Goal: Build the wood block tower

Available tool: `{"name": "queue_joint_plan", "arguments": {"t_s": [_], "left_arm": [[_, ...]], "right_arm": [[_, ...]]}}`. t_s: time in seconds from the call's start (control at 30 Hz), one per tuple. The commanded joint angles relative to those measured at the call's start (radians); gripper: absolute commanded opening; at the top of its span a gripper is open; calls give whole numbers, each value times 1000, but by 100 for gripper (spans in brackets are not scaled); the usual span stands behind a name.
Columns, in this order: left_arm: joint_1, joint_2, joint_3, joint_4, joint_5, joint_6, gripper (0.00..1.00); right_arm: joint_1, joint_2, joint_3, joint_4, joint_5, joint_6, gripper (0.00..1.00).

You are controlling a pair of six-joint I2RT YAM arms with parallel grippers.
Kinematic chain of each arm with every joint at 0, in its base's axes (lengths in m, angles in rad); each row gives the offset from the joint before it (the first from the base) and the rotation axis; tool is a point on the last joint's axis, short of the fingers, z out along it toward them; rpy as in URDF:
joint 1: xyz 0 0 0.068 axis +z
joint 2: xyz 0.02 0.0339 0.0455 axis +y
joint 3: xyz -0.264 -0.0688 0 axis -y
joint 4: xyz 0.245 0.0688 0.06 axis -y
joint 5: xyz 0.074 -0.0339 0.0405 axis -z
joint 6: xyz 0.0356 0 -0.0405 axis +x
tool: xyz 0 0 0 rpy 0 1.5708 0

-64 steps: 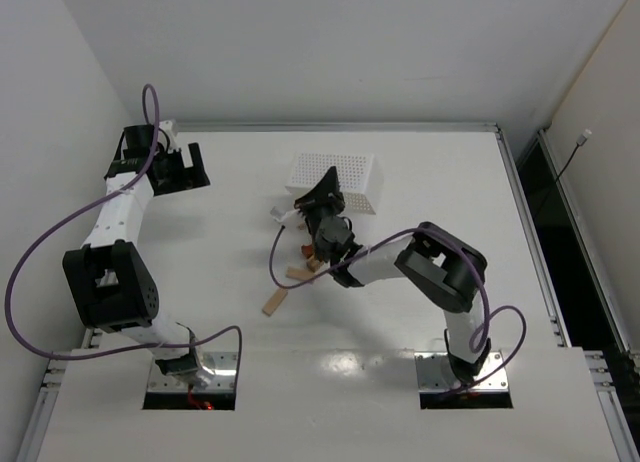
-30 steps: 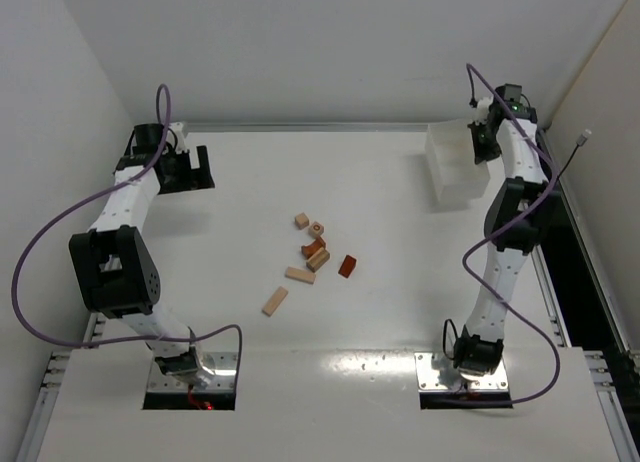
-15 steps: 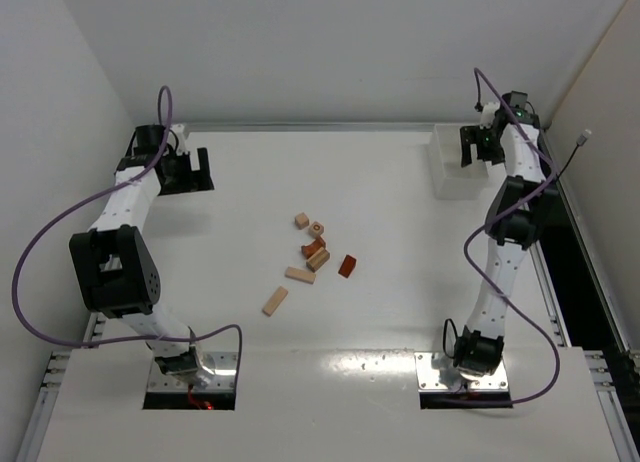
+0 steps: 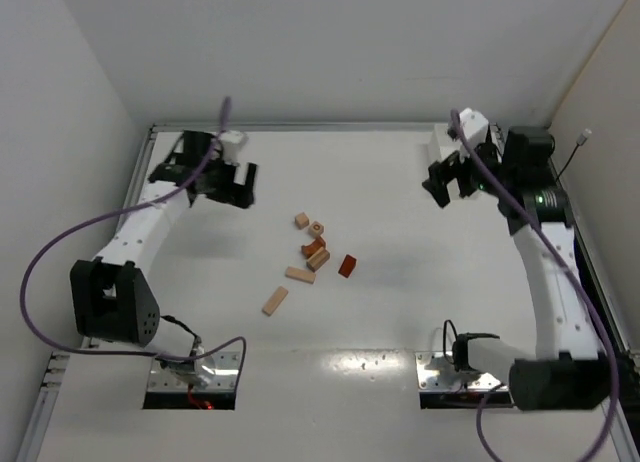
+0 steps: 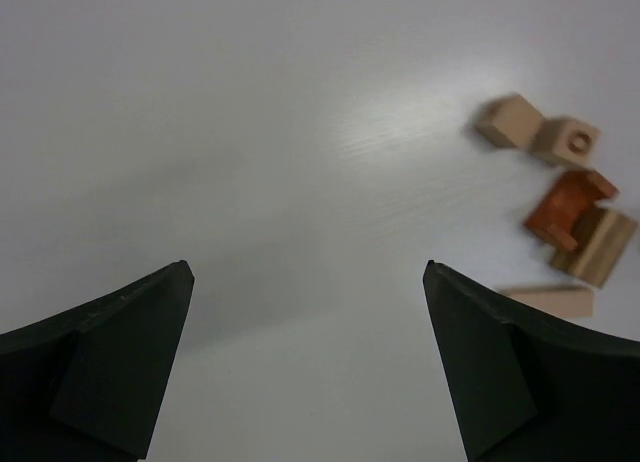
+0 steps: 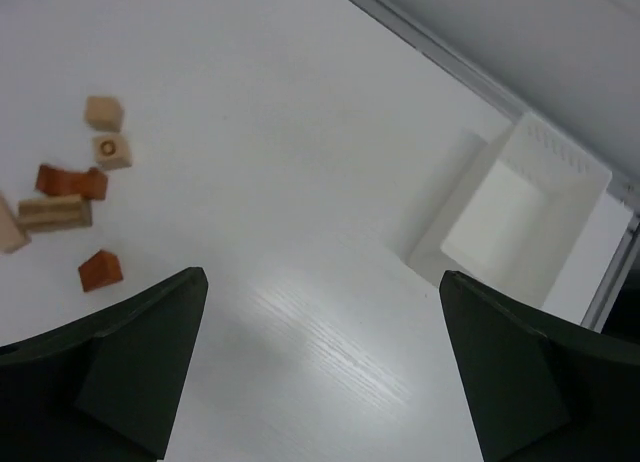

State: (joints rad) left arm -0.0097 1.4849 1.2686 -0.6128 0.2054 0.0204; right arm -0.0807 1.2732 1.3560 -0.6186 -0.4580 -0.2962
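Note:
Several wood blocks lie loose at mid-table, none stacked, so no tower is in view: a tan cube [image 4: 301,220], a holed tan cube [image 4: 317,228], a reddish piece [image 4: 347,266] and tan planks [image 4: 274,301]. My left gripper [image 4: 240,187] hovers left of them, open and empty. In the left wrist view the left gripper [image 5: 306,267] is over bare table, with the tan cube [image 5: 505,120] and a reddish block [image 5: 570,207] to its right. My right gripper [image 4: 447,182] is open and empty at the back right. The right wrist view has the right gripper [image 6: 322,274] well apart from the blocks [image 6: 100,270].
A white tray [image 4: 440,142] stands at the back right corner, partly hidden behind my right arm; it appears empty in the right wrist view, tray [image 6: 525,217]. A metal rail [image 4: 330,127] edges the table's far side, with walls close on both sides.
My right gripper opened, let go of the white tray at the back right, and swung inward to the left. My left arm moved from the back left corner toward the blocks.

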Motion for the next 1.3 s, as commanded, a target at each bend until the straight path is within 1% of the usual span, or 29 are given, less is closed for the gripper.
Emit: {"name": "queue_joint_plan", "arguments": {"t_s": [0.0,0.03,0.07,0.13,0.17,0.23,0.27,0.33,0.37,0.4,0.43,0.47,0.5,0.63,0.83,0.97,1.2,1.27], "left_arm": [[-237,-63,-21,-80,-4,151,99],[-278,-63,-31,-91,-4,164,99],[-345,-75,-41,-91,-4,174,99],[-407,-66,-41,-132,31,214,99],[-464,-57,-41,-146,41,226,98],[-524,-43,-60,-169,52,272,92],[-586,-34,-72,-186,52,292,87],[-643,-34,-106,-195,52,340,84],[-667,-25,-142,-196,52,355,78],[-705,-25,-165,-196,42,369,76],[-723,-25,-190,-174,28,381,74],[-739,-25,-237,-142,6,392,69],[-765,-25,-256,-127,-6,401,68],[-789,-14,-319,-48,-57,452,65],[-789,34,-318,44,-126,512,65],[-780,55,-284,58,-126,546,65],[-780,113,-273,105,-126,579,65],[-780,123,-259,105,-103,579,65]], "right_arm": [[82,-131,-196,24,-47,-190,100],[103,-161,-213,4,-47,-223,100],[119,-188,-224,-63,-35,-292,100],[160,-180,-233,-121,8,-304,100],[160,-166,-233,-177,21,-290,100],[151,-121,-233,-220,30,-290,100],[151,-112,-233,-242,30,-290,100],[139,-112,-242,-256,30,-290,100],[139,-112,-242,-256,30,-290,100],[139,-124,-256,-256,30,-290,100],[139,-133,-256,-256,30,-290,100],[139,-153,-270,-256,30,-278,100],[139,-153,-270,-256,30,-277,100],[127,-173,-270,-280,30,-267,100],[108,-183,-270,-308,39,-267,100],[99,-183,-270,-308,39,-267,100],[90,-155,-270,-308,21,-267,100],[81,-144,-270,-308,21,-267,100]]}}
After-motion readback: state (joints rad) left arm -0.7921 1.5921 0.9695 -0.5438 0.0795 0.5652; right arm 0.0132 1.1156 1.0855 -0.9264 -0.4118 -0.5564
